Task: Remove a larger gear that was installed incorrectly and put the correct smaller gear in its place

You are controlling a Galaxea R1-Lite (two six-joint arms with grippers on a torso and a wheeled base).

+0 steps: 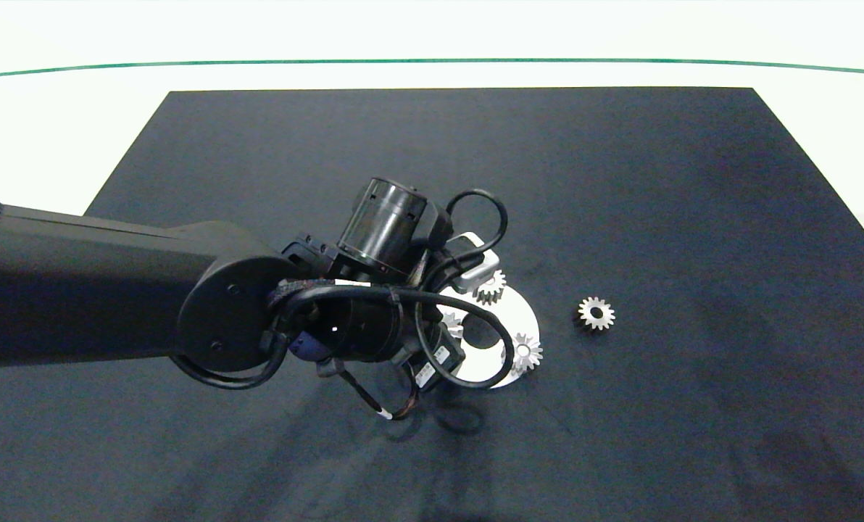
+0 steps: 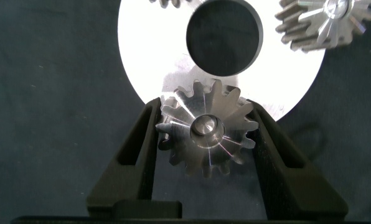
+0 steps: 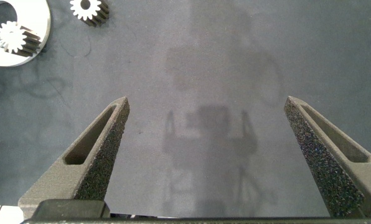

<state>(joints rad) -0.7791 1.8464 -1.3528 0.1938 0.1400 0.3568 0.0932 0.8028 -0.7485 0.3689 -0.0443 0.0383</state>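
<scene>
The larger gear [image 2: 207, 134], silver with long pointed star-like teeth, is held above the rim of the round silver disc [image 2: 142, 56], a silver pin filling its centre. My left gripper [image 2: 205, 107] is shut on it, one dark finger [image 2: 139, 146] pressing the teeth on each side. In the head view the left wrist partly hides this gear. The smaller gear [image 1: 596, 313], blunt-toothed with a dark centre hole, lies loose on the mat right of the disc [image 1: 530, 312]; it also shows as the loose gear [image 3: 89, 7]. My right gripper [image 3: 205, 99] stands open over bare mat.
Two other gears with silver-filled centres sit on the disc, one at the back [image 1: 490, 288] and one at the front right [image 1: 525, 353]. The disc has a large dark centre hole [image 2: 225, 34]. A black mat [image 1: 693, 217] covers the white table.
</scene>
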